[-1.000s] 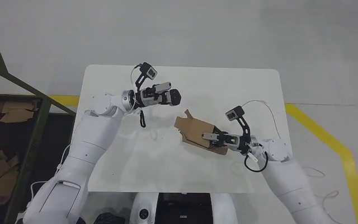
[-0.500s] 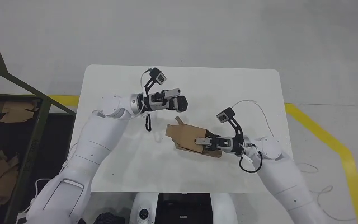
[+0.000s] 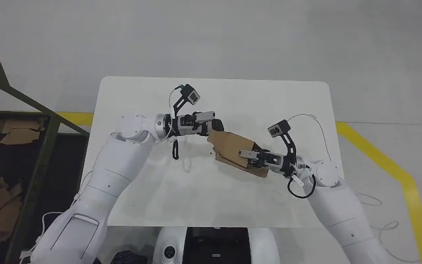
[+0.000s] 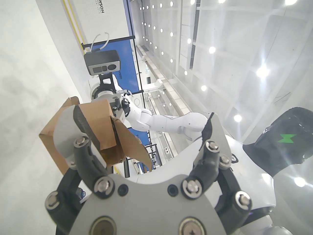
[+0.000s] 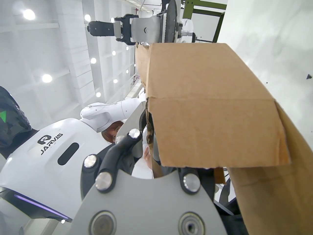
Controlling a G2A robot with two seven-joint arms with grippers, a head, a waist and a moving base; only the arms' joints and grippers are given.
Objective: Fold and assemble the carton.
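Currently the carton point(image 3: 232, 146) lies over the middle of the table point(image 3: 297, 105), partly erected, with its end flaps loose. By its look it is thin corrugated board. It should be light and stiff across the panels, but weak at creases and torn edges, and liable to crush or skew under a hard pinch. Take hold on a panel edge close to a crease. Do not hold it by a free flap point(image 4: 129, 145), which would probably bend rather than carry load.

The right gripper point(image 3: 246, 155) is at the carton's end and is clamped on one wall. One finger point(image 5: 132, 123) shows beside that wall; the other is hidden behind the board. The left gripper point(image 4: 144, 113) stands at the carton's opposite end, spread wide and holding nothing. One of its pads point(image 4: 64, 128) is touching or just beside the carton's outer wall; which cannot be told.

Obstructions: the free flap juts from the carton into the gap between the left fingers. A bin of cardboard scraps point(image 3: 20, 135) stands well apart from the carton.
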